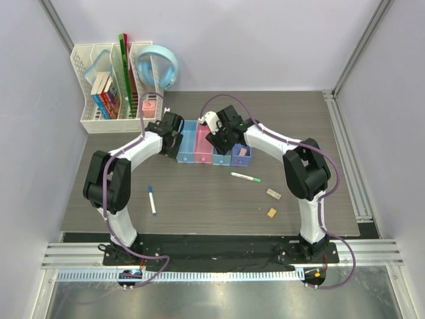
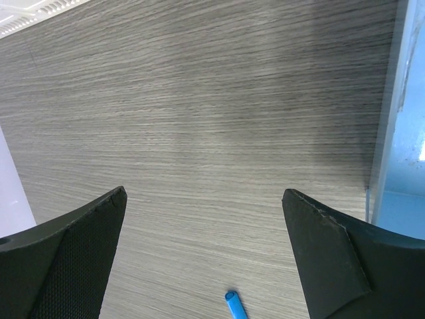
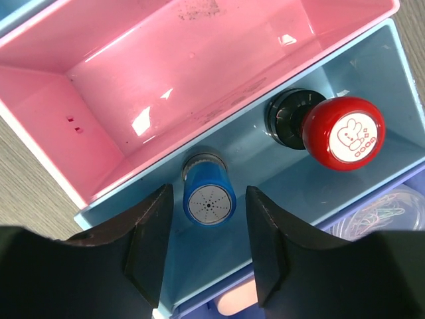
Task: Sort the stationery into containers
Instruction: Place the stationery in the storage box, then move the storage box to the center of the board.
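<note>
Fingers [image 3: 149, 232] spread wide on left gripper [image 2: 202, 199], half open on right gripper [image 3: 208, 199]; right arm [image 1: 272, 139] reaches over four bins [image 1: 187, 149], two stamps [image 3: 342, 133] beneath, frame centre.

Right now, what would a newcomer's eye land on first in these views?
The red bunny-faced stamp stands out in a blue bin, beside a blue stamp framed by the open right gripper. Overhead, the row of coloured bins sits mid-table, with light-blue headphones at the back left.

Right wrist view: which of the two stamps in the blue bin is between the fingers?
The blue-capped stamp, standing between the open jaws of the right gripper. The red bunny-faced stamp stands farther along the same blue bin, outside them.
</note>
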`<act>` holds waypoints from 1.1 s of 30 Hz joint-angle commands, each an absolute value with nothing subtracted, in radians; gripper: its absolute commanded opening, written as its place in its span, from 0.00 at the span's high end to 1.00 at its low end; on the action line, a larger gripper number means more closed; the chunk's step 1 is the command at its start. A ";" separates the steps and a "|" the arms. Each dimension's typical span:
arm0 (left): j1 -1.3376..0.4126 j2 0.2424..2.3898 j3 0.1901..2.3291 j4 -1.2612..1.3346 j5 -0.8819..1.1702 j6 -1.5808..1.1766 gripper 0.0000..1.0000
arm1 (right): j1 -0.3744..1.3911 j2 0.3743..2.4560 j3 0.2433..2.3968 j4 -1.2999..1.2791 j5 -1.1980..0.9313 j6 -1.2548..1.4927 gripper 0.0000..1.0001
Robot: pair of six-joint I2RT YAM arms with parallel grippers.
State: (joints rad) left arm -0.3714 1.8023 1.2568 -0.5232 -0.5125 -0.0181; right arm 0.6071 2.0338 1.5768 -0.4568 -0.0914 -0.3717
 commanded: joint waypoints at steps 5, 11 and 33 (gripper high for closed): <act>-0.364 1.841 1.321 -0.466 -0.538 -0.005 0.00 | 0.615 1.910 1.580 -0.456 -0.061 -0.370 0.47; -0.339 1.891 1.376 -0.453 -0.555 0.021 0.00 | 0.617 1.760 1.589 -0.483 -0.026 -0.364 0.47; -0.301 1.886 1.434 -0.413 -0.592 0.081 0.00 | 0.367 1.816 1.439 -0.410 0.279 -0.341 0.47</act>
